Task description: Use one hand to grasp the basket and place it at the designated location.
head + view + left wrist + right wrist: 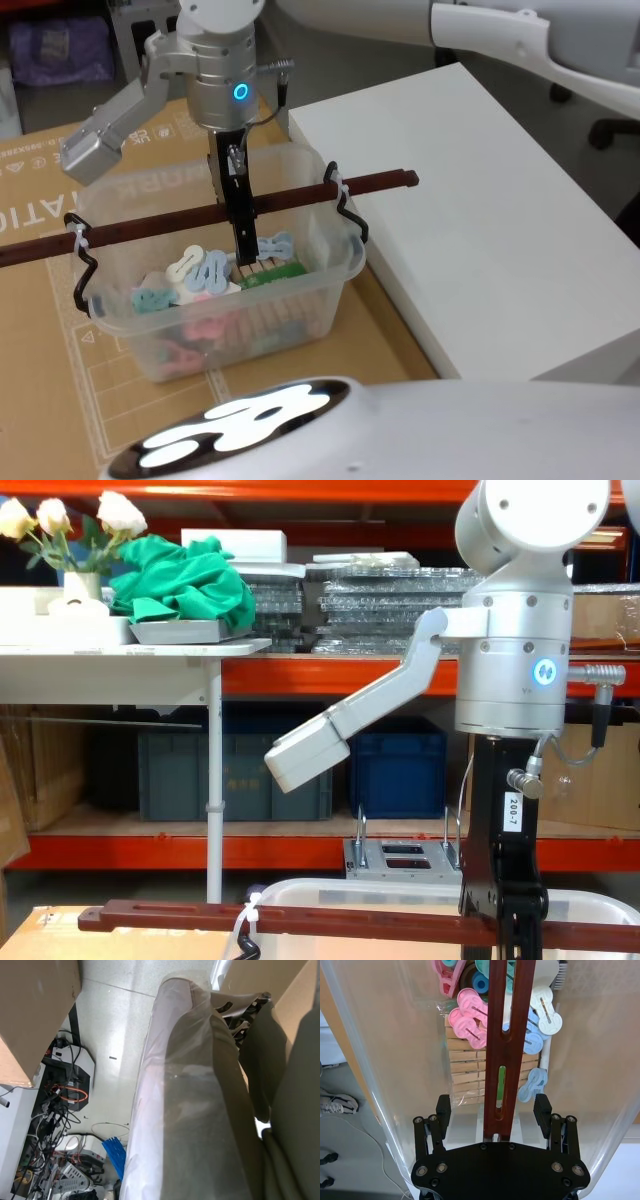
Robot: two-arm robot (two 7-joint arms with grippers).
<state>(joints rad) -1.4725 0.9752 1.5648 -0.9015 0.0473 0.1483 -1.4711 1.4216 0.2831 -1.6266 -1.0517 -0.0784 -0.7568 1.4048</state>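
Note:
The basket (335, 262) is a translucent whitish tub standing on a cardboard sheet (40, 330). Its dark red-brown wooden bar handle (150, 222) lies across the top, tied on with white zip ties. My right gripper (243, 250) hangs straight down over the middle of the handle. In the right wrist view the handle (512, 1035) runs between the two black fingers (443, 1109) of the right gripper (493, 1110), which is open with a gap on each side. From the chest, the gripper column (505, 880) meets the handle (300, 920) above the tub's rim (400, 888).
Pastel plastic clips (467, 1020) and wooden clothespins (465, 1067) fill the basket's bottom. A white table (480, 230) stands just right of the basket. Shelving with dark blue crates (230, 770) is behind. The left wrist view looks down at floor and cables (65, 1090).

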